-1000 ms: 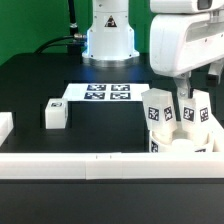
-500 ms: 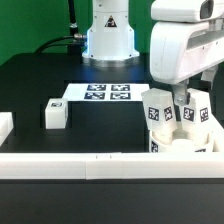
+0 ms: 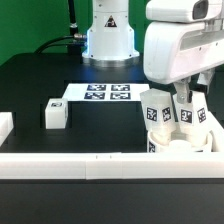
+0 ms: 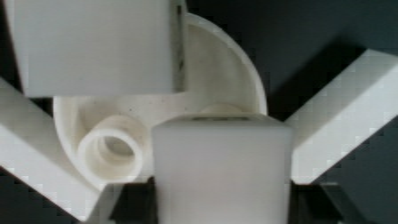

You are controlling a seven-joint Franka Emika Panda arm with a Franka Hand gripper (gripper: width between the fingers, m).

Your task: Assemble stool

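Note:
The white round stool seat (image 3: 178, 147) lies at the exterior view's right, against the front rail. Two tagged white legs stand on it: one free (image 3: 155, 110), one under my hand (image 3: 195, 113). My gripper (image 3: 185, 98) is shut on that second leg from above. In the wrist view the held leg (image 4: 222, 150) fills the gap between the dark fingers (image 4: 139, 196) of my gripper (image 4: 222, 200). The seat (image 4: 231, 70) lies beneath, with a round recess (image 4: 116, 150), and the other leg (image 4: 98, 45) is beside it. A third leg (image 3: 54, 114) lies loose on the table at the left.
The marker board (image 3: 100, 93) lies flat mid-table before the robot base (image 3: 108, 35). A long white rail (image 3: 90, 166) runs along the front edge. A white block (image 3: 5, 125) sits at the far left. In the wrist view the rails (image 4: 347, 110) flank the seat.
My hand has shifted a little toward the exterior view's left and has now shut on the leg. The seat and the other leg on it have shifted slightly left; the loose leg and the board have not moved.

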